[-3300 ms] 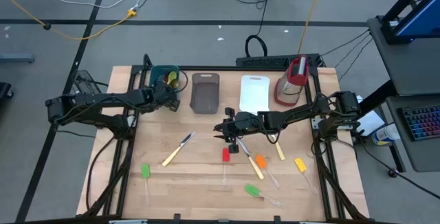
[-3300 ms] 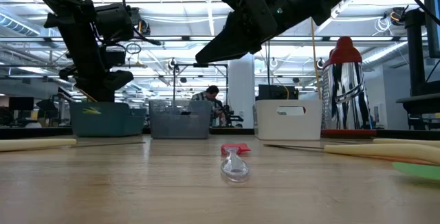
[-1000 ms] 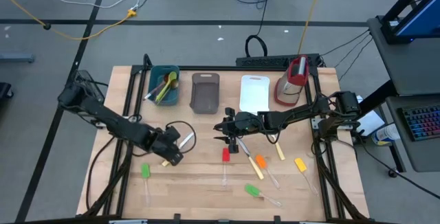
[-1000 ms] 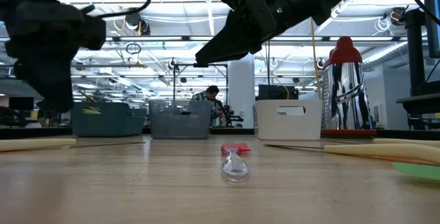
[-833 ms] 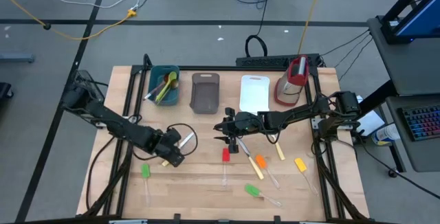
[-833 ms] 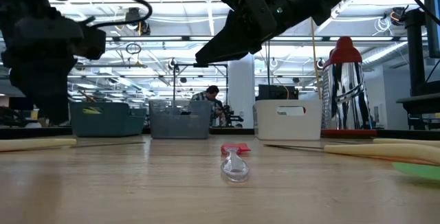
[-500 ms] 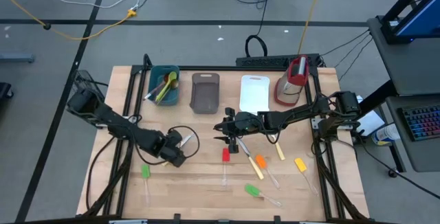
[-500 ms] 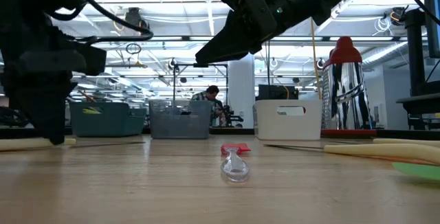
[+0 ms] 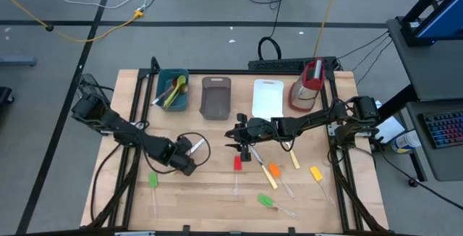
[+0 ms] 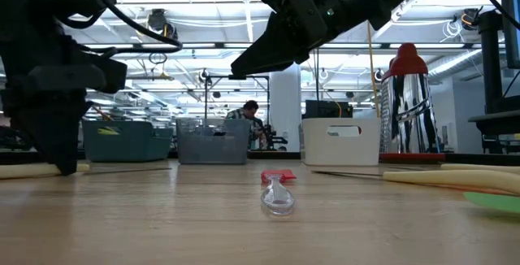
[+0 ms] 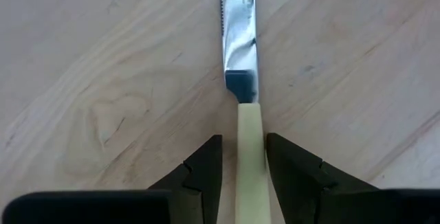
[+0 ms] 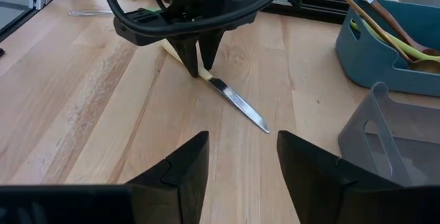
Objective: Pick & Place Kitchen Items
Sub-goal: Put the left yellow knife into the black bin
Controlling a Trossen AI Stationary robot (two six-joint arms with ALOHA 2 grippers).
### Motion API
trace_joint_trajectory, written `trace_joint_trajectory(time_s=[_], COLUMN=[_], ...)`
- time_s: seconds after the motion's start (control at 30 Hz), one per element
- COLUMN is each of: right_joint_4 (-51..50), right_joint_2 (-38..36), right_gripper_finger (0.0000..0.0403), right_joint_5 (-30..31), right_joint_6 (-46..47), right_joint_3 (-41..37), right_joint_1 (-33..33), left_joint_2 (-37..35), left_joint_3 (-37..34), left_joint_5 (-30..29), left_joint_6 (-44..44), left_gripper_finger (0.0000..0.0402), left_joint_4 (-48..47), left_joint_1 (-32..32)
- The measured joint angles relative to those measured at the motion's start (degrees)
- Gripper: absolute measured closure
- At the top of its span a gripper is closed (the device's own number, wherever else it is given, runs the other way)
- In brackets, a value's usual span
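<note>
On bare wood, the left claw (image 11: pixel 239 176) straddles, fingers parted, a serrated knife (image 11: pixel 240 80) with a cream handle.

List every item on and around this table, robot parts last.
teal tub: one, teal, table's back left
spoons: several, wood and green, inside the teal tub
grey tub: one, grey, back centre
white tub: one, white, beside the grey tub
jug: one, red and silver, back right
knife: one, cream handle, under the left gripper
other knives: two, cream handles, centre right
spatulas: five, one red, one orange, one yellow, two green, along the front
person: one, far behind the table
left gripper: open, straddling the knife handle
right gripper: open, above table centre
</note>
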Motion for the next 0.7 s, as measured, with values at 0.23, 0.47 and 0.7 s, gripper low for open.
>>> trace_joint_trajectory(time_s=[0.23,0.47,0.7], right_joint_4=[0.0,0.0,0.0], right_joint_2=[0.0,0.0,0.0], right_gripper_finger=[0.0238,0.0238,0.0238], right_joint_5=[0.0,0.0,0.0], right_joint_6=[0.0,0.0,0.0], right_joint_3=[0.0,0.0,0.0], right_joint_1=[0.0,0.0,0.0], left_joint_2=[0.0,0.0,-0.1], left_joint_3=[0.0,0.0,0.0], left_joint_5=[0.3,-0.1,-2.7], left_joint_6=[0.1,0.4,0.8], left_gripper_finger=[0.0284,0.0339,0.038], left_joint_4=[0.1,-0.1,1.6], left_joint_1=[1.1,1.3,1.5])
